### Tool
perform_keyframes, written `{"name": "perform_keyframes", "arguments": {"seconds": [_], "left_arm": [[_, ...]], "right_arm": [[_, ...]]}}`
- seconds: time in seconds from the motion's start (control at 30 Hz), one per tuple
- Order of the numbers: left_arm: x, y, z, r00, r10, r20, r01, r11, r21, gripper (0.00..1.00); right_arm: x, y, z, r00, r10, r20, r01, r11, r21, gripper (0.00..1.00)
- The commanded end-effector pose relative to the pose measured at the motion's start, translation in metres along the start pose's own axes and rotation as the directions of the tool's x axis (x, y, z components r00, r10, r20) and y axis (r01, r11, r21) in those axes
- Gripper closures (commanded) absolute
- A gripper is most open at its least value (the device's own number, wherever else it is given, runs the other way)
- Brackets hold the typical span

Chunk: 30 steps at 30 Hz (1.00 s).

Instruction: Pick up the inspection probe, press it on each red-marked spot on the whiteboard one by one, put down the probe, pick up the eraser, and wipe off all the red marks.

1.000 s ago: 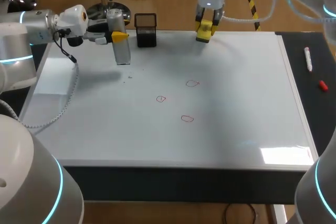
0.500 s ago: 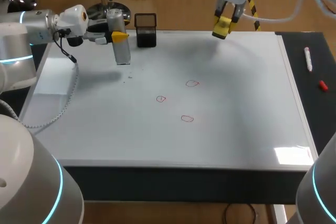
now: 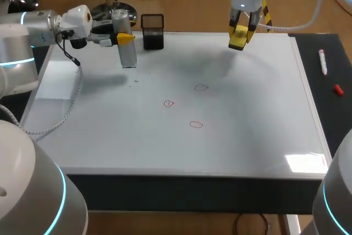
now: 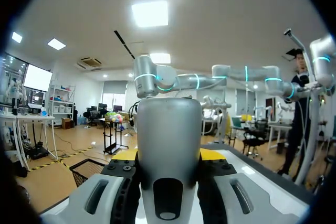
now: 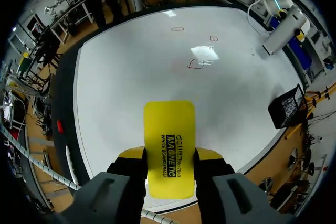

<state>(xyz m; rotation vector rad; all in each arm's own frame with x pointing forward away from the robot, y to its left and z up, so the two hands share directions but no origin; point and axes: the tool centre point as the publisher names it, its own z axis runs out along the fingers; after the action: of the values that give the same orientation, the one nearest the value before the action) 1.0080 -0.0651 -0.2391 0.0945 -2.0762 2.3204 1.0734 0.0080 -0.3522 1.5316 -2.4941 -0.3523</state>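
The grey cylindrical inspection probe [image 3: 127, 48] stands upright over the far-left part of the whiteboard [image 3: 247, 136]. My left gripper [image 3: 122, 38] is shut on its upper part from the side. In the left wrist view the probe [image 4: 169, 145] fills the gap between the fingers. My right gripper [image 3: 241, 34] hangs above the board's far edge, shut on the yellow eraser [image 3: 240, 37]. That eraser [image 5: 169, 145] sticks out ahead of the fingers in the right wrist view. Three small red marks [image 3: 202, 87], [image 3: 169, 103], [image 3: 196, 124] sit near the board's middle.
A black open-topped holder [image 3: 153, 31] stands at the board's far edge, just right of the probe. On the dark strip right of the board lie a white marker [image 3: 323, 61] and a red cap [image 3: 338, 89].
My right gripper has carried the eraser to the right along the far edge, then a little lower. The left arm and probe have stayed still.
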Motion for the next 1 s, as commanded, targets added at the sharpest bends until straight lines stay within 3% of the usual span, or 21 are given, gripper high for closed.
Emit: {"name": "perform_keyframes", "arguments": {"seconds": [0.03,0.4,1.0], "left_arm": [[0.000,-0.001,0.000,1.000,0.000,0.000,0.000,1.000,0.001,1.00],[0.000,-0.001,0.000,1.000,0.000,0.000,0.000,1.000,0.001,1.00],[0.000,-0.001,0.000,1.000,0.000,0.000,0.000,1.000,0.001,1.00]], "right_arm": [[0.003,0.009,0.006,1.000,0.006,-0.015,-0.002,0.957,0.290,1.00],[0.007,0.011,0.024,0.998,0.031,-0.063,-0.005,0.929,0.371,1.00],[0.040,-0.026,0.035,0.997,0.077,-0.021,-0.066,0.938,0.342,1.00]]}}
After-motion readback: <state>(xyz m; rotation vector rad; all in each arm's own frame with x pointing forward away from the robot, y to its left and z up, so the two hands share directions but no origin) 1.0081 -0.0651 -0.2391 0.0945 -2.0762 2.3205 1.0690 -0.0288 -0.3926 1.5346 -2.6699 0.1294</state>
